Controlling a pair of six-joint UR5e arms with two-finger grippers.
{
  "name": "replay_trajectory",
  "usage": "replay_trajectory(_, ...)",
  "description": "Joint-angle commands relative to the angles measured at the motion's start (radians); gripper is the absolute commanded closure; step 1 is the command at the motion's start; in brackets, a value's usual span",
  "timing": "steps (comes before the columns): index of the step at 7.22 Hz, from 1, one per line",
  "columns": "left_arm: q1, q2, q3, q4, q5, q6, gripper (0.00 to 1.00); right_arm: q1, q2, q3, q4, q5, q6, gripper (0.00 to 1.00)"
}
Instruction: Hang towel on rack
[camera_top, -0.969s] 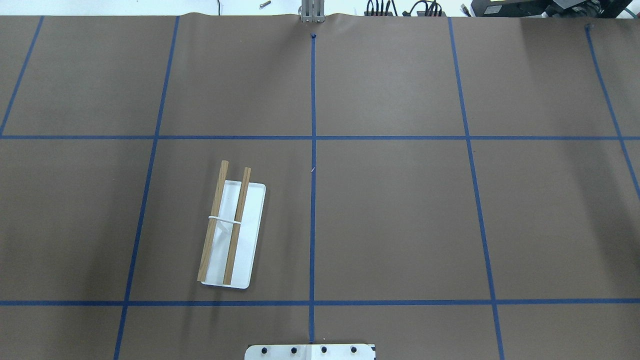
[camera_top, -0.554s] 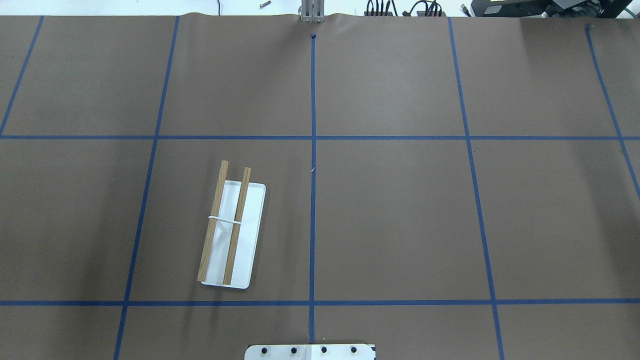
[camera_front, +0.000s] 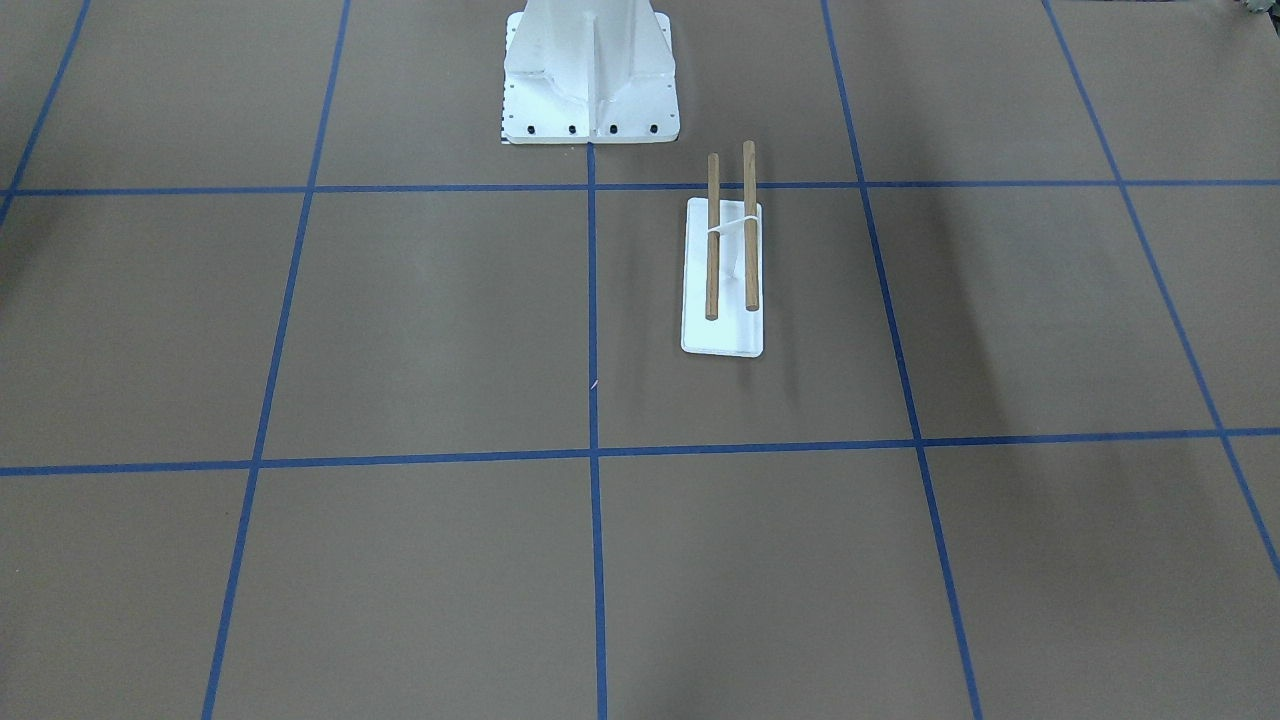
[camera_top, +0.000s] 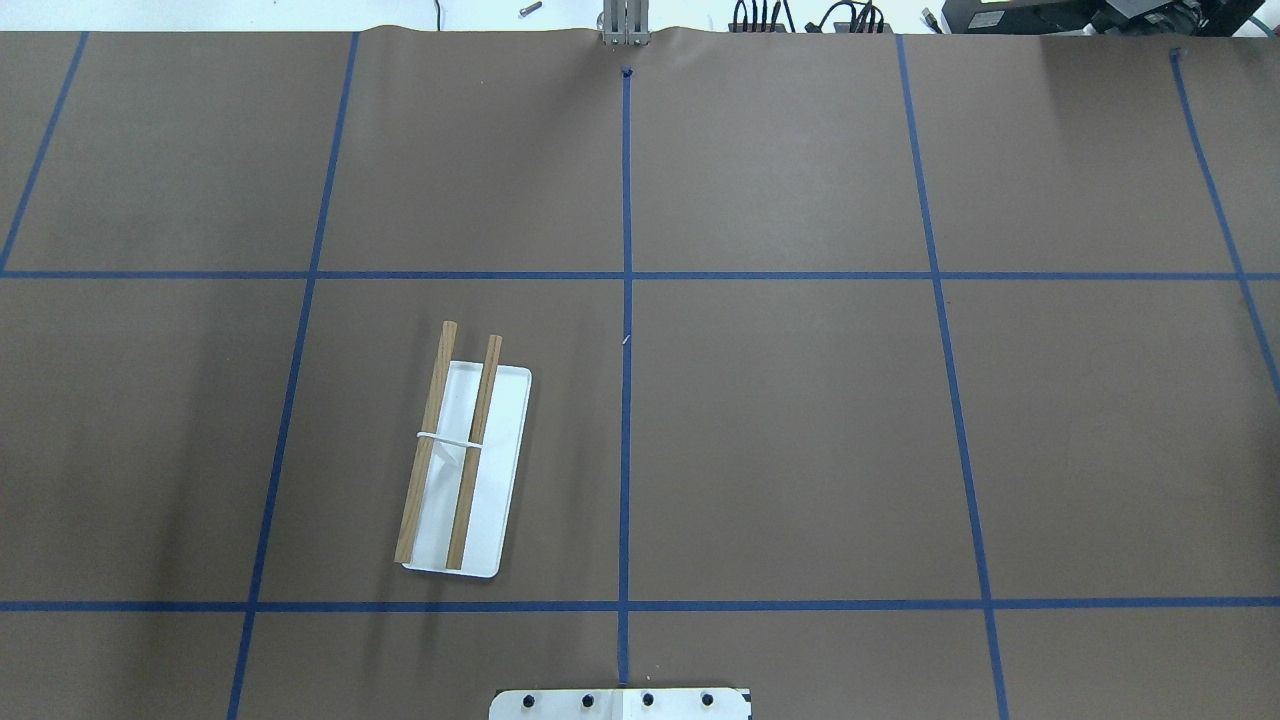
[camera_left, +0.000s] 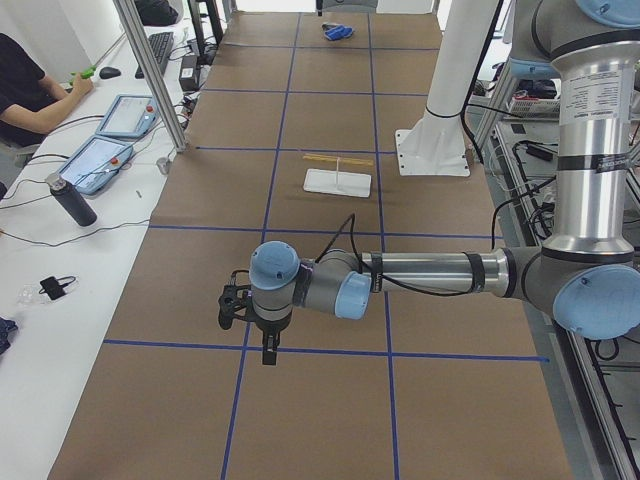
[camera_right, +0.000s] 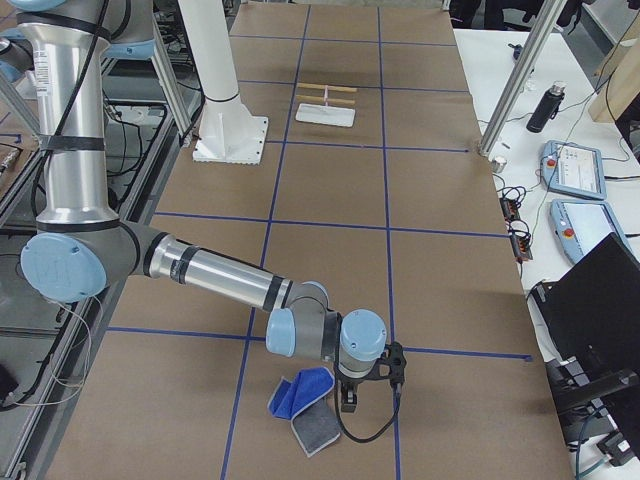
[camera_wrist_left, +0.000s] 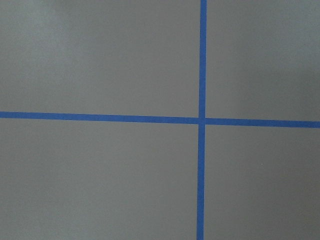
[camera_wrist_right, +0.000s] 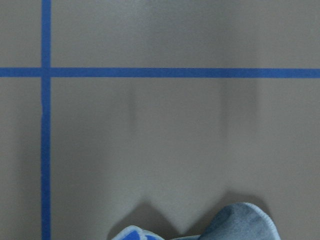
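Note:
The rack (camera_top: 495, 470) stands empty on the brown table, left of the centre line, with two wooden rods over a white base; it also shows in the front view (camera_front: 722, 335) and both side views (camera_left: 338, 181) (camera_right: 325, 114). The towel (camera_right: 305, 405) lies crumpled, blue with a grey side, at the table's far right end; its edge shows at the bottom of the right wrist view (camera_wrist_right: 240, 222). My right gripper (camera_right: 350, 400) hangs just beside the towel; I cannot tell if it is open. My left gripper (camera_left: 268, 355) points down over bare table at the left end; I cannot tell its state.
The white robot pedestal (camera_front: 590, 80) stands at the table's near edge to the right of the rack. Operators' desks with tablets (camera_left: 100, 160) (camera_right: 575, 165), a bottle (camera_left: 72, 200) and aluminium posts (camera_left: 150, 75) line the far side. A person (camera_left: 25, 80) sits there.

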Motion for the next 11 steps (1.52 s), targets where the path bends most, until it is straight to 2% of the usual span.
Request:
replay_trajectory(1,0.0,0.0,-0.001,-0.003,-0.001,0.0,0.02,-0.001,0.014,-0.058,0.015,-0.084,0.013,0.0)
replay_trajectory(6,0.0,-0.017,0.002,-0.002,-0.001,-0.001,0.02,-0.059,0.006,-0.121,0.015,-0.073,0.013,0.0)
replay_trajectory(9,0.0,-0.025,0.005,-0.002,-0.001,0.0,0.02,-0.087,0.03,-0.222,0.122,-0.069,0.015,0.0)
replay_trajectory(10,0.0,-0.025,0.005,-0.002,-0.001,-0.001,0.02,-0.089,0.031,-0.224,0.122,-0.07,0.01,0.0)
replay_trajectory(11,0.0,-0.026,0.004,-0.002,-0.001,-0.001,0.02,-0.089,0.029,-0.227,0.124,-0.072,0.012,0.05)
